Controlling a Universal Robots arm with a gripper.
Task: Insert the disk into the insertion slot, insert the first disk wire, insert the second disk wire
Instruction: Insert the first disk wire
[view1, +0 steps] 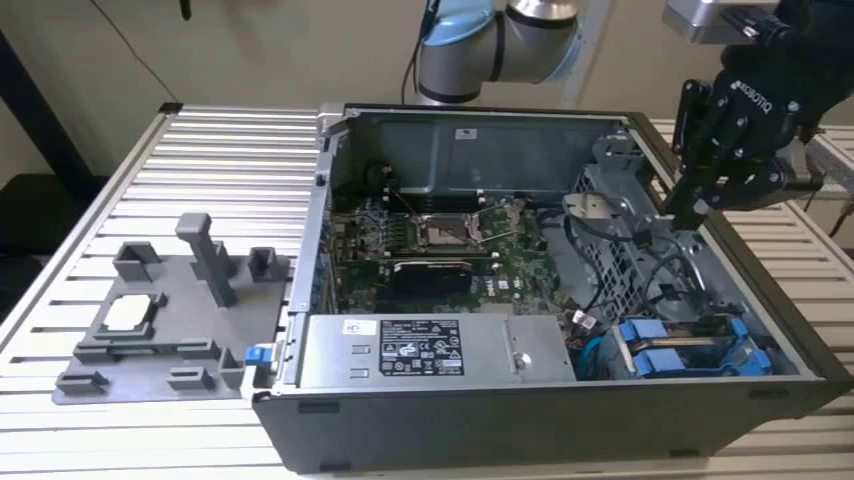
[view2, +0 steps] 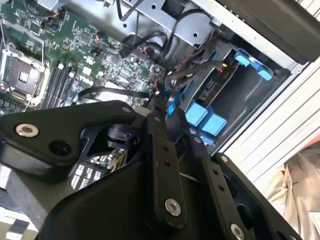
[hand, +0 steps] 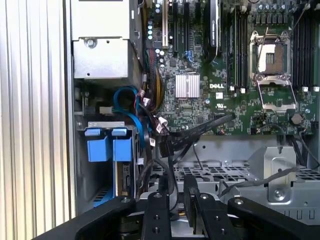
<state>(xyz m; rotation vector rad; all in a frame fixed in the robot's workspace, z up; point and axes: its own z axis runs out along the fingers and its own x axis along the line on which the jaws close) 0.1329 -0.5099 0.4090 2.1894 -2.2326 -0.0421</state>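
Disk (view1: 657, 360) looks seated: in the exterior view two blue frames lie side by side in the drive cage (view1: 727, 375), at the near corner of the computer case (view1: 534, 430) on the exterior view's right. Which of the pair is the task's own, I cannot tell. The gripper (view1: 685, 214) hangs over the case's wall on that same side, well apart from the frames. The case has no cover, so coming in from above is the free way; the walls and the power supply (view1: 427, 350) hem in the rest. The grey fixture (view1: 174, 320) sits out of the way on the slatted table (view1: 200, 150).

In the first wrist view, the gripper (hand: 176, 192) has its fingers (hand: 163, 187) drawn close together, with a black wire (hand: 200, 131) running from the motherboard (hand: 220, 90) down behind the narrow gap. I'd call that no pinch on the wire yet: the fingers are part open and it lies beyond them. The blue frames (hand: 110, 146) sit against the case wall, cables crowding just beside them.

In the second wrist view, the gripper (view2: 162, 114) points toward the frames (view2: 205, 119). Loose wiring (view2: 182, 77) lies between, and that tangle is the tight spot.
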